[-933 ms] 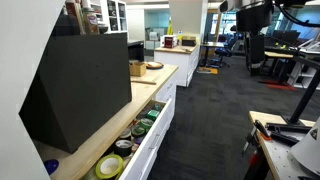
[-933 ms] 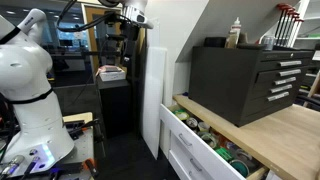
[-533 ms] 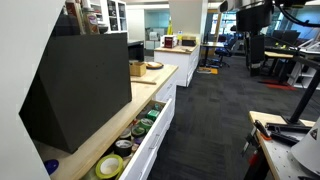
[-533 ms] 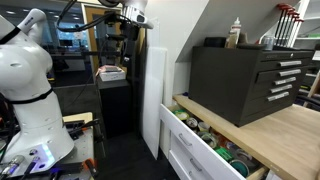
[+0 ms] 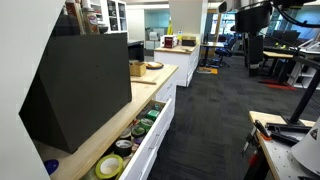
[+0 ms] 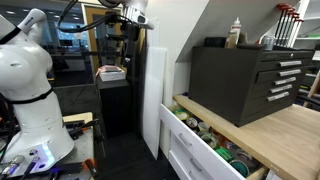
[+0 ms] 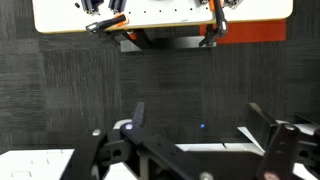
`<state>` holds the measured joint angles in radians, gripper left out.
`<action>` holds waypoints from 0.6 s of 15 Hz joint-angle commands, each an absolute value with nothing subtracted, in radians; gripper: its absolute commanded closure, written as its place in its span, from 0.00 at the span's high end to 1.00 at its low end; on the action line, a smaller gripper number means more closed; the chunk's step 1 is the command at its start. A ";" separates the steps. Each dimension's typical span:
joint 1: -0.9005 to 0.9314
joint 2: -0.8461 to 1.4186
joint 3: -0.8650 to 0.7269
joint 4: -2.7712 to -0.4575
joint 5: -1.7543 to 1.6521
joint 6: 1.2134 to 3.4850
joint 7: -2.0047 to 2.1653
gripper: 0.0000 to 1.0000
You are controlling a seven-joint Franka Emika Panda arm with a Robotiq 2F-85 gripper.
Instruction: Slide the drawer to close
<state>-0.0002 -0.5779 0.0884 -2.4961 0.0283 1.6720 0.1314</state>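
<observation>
The white drawer (image 5: 152,140) under the wooden countertop stands pulled out and is full of tape rolls and small items. It also shows in an exterior view (image 6: 192,152) at the lower right. My gripper (image 7: 200,125) is open and empty, held high above the dark carpet and well away from the drawer. It shows near the top in both exterior views (image 5: 250,20) (image 6: 126,18). The drawer is partly in sight in the wrist view.
A large black cabinet (image 5: 80,85) sits on the wooden countertop (image 6: 280,130) above the drawer. The white arm base (image 6: 28,80) stands on a bench. A white table with tools (image 7: 160,15) lies ahead in the wrist view. Dark carpet (image 5: 220,110) runs beside the drawers.
</observation>
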 commanded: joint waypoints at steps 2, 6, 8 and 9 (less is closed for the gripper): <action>0.013 -0.532 0.081 -2.526 -0.012 1.800 0.087 1.00; 0.016 -0.468 0.077 -2.575 -0.044 1.990 0.034 1.00; 0.013 -0.425 0.073 -2.599 -0.056 2.105 0.019 1.00; 0.012 -0.394 0.070 -2.604 -0.055 2.152 0.016 1.00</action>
